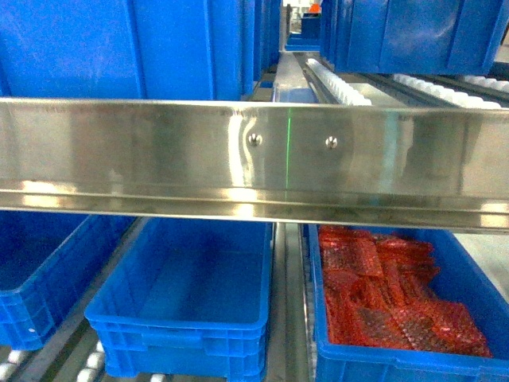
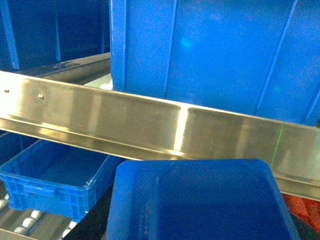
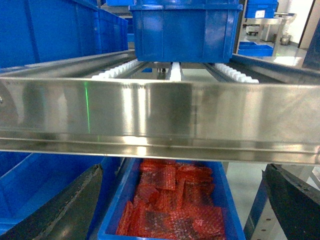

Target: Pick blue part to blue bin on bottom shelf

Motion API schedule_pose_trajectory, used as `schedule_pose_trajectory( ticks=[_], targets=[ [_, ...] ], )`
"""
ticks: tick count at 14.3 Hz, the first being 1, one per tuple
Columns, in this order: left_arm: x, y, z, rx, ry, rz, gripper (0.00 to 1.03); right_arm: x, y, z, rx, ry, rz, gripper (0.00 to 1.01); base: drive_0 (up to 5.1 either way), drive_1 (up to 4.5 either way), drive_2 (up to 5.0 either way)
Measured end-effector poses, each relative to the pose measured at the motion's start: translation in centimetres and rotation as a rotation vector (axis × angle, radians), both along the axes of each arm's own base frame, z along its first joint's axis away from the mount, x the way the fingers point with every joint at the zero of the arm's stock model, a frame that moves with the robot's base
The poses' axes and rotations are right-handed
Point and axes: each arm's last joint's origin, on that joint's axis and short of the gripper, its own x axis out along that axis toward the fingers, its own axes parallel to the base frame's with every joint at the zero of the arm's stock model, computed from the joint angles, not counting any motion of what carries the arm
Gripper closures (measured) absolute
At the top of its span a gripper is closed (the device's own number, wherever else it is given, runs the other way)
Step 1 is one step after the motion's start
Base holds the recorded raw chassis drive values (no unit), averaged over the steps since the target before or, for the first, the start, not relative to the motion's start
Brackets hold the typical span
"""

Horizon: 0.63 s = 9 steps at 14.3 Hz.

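The blue part (image 2: 200,200) fills the bottom of the left wrist view as a dark blue block with a lighter edge. It sits right at my left gripper, between dark finger edges (image 2: 92,222), in front of the steel rail. The blue bin (image 1: 179,325) stands empty on the bottom shelf (image 1: 288,318), below the rail in the middle of the head view. Its inside also shows at the lower left of the right wrist view as the blue bin (image 3: 20,185). My right gripper (image 3: 180,210) is open, its fingers (image 3: 65,210) wide apart in front of the crate of red bags. Neither gripper shows in the head view.
A wide steel rail (image 1: 254,159) crosses every view at mid height. A crate of red bubble-wrap bags (image 1: 390,294) stands right of the blue bin, and another blue crate (image 1: 40,270) on its left. Large blue crates (image 1: 119,48) stand on the shelf above. An empty blue crate (image 2: 50,175) shows at the lower left.
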Motion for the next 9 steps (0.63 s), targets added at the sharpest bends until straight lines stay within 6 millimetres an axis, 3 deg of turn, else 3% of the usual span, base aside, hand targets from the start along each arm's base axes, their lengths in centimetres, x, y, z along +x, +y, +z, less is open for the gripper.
schedule_pose_trajectory(
  ticks=[9],
  targets=[
    [0.00,0.00,-0.01,0.001,0.001,0.000,0.60,0.00,0.00,-0.01,0.002,0.002,0.000,0.03,0.0,0.00,0.0]
  ],
)
